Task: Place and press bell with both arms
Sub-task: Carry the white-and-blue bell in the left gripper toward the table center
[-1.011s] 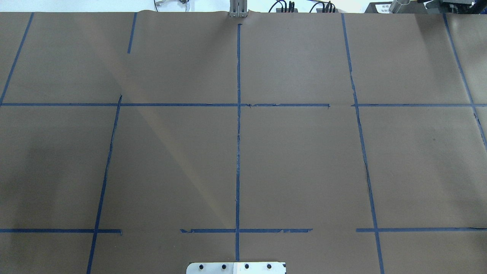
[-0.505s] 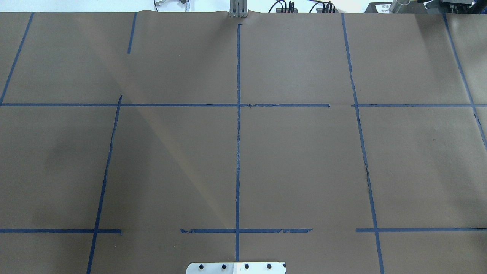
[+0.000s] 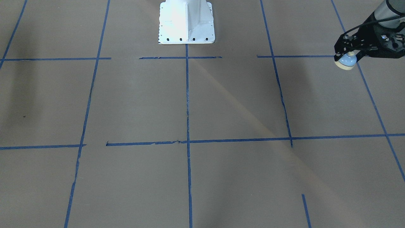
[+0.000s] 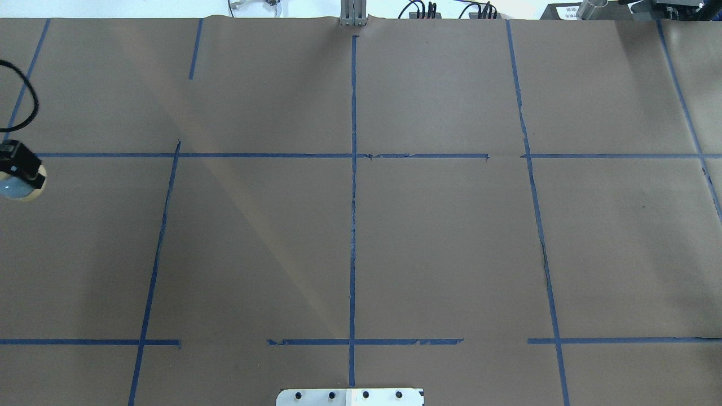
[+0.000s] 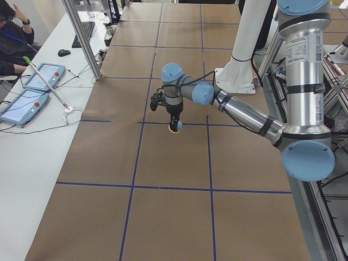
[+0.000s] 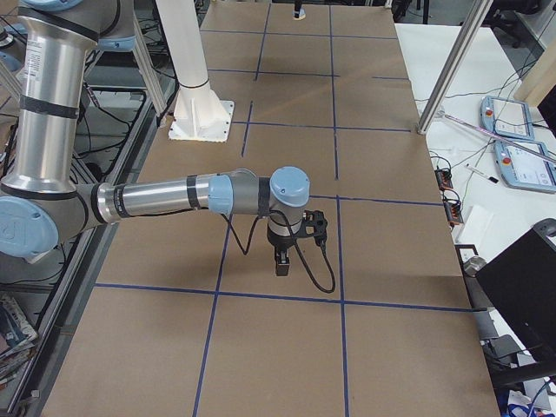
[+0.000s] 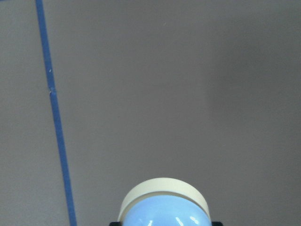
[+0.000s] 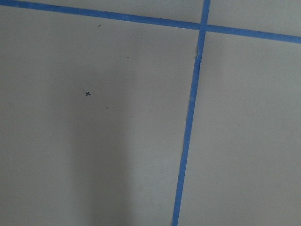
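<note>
Over the left end of the table (image 4: 254, 254): bell (image 3: 346, 63) is held base-down, so it can be set upright.
Left gripper (image 3: 348, 55): closed on the bell's dome.
Right gripper (image 6: 282, 263): hung low over the table, presumably reserved for pressing; finger opening cannot be told.

The button of the bell (image 3: 346, 62) shows between the fingers (image 4: 22, 166) of the left gripper (image 3: 348, 54) clasped on it. In the overhead view both are cut by the left edge; in the left wrist view the dome is cut by the bottom edge. The right gripper (image 6: 282, 263) is seen only from the side; its fingers' set cannot be told.
</note>
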`<state>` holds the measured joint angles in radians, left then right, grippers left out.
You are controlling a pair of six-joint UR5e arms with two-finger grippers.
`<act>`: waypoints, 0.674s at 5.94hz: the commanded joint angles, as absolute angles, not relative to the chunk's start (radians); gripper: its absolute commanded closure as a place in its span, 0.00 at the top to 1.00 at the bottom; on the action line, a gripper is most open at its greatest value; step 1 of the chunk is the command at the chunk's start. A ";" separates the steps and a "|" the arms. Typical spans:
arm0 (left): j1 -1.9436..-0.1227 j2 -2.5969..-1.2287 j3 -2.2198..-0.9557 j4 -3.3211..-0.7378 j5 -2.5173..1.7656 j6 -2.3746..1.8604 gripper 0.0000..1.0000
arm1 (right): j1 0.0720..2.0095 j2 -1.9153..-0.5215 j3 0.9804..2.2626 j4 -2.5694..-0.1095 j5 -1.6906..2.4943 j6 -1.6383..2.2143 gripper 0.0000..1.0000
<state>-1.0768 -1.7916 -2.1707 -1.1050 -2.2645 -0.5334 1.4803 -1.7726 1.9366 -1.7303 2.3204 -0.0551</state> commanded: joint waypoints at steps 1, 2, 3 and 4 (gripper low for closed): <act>-0.923 -2.129 -1.991 -1.005 -2.266 -0.785 0.00 | 1.480 -1.769 1.930 -1.730 2.319 -0.055 1.00; -0.892 -2.275 -1.830 -1.064 -2.231 -0.880 0.00 | 1.480 -1.770 1.928 -1.730 2.319 -0.054 1.00; -0.837 -2.378 -1.634 -1.230 -2.223 -0.985 0.00 | 1.480 -1.770 1.927 -1.730 2.319 -0.054 1.00; -0.804 -2.493 -1.404 -1.405 -2.192 -1.070 0.00 | 1.480 -1.769 1.927 -1.730 2.319 -0.054 1.00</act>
